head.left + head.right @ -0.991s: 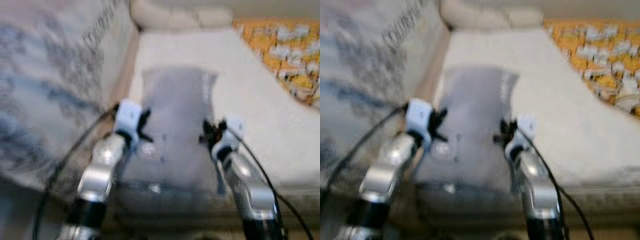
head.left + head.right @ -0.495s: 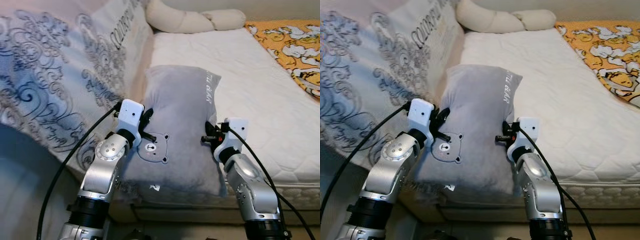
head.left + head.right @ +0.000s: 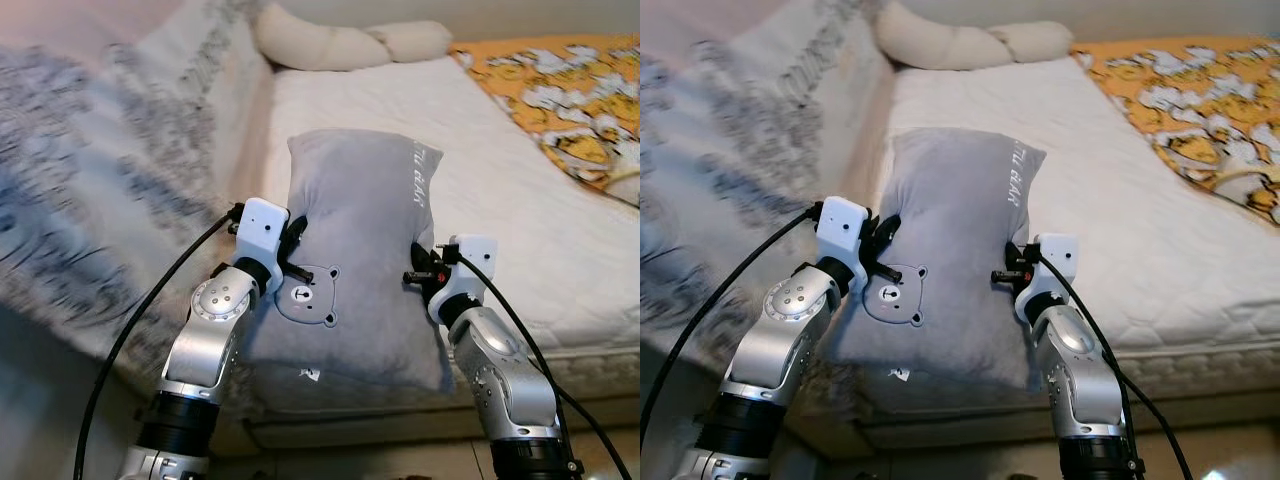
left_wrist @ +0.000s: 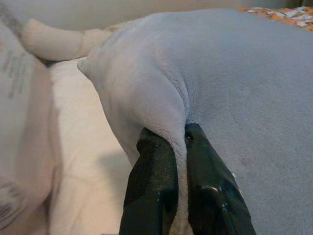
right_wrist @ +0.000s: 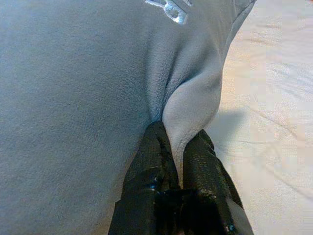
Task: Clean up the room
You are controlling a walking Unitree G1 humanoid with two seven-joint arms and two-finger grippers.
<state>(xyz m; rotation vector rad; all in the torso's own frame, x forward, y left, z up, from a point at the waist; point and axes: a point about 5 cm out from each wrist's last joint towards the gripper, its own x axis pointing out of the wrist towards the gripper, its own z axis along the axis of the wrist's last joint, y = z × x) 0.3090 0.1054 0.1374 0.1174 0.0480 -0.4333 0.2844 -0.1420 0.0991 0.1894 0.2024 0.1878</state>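
Pillow [image 3: 360, 240] unmoved; both claws still pinching.

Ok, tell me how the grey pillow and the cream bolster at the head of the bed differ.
The grey pillow is flat, rectangular, with a bear face and lettering; the cream bolster is long, rounded and plain. The grey pillow is pinched at its sides by the left gripper and right gripper; the bolster lies untouched on the mattress. Both look soft.

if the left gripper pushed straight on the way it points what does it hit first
The grey pillow itself: the left gripper is already shut on a fold of its edge, so it would just press deeper into it.
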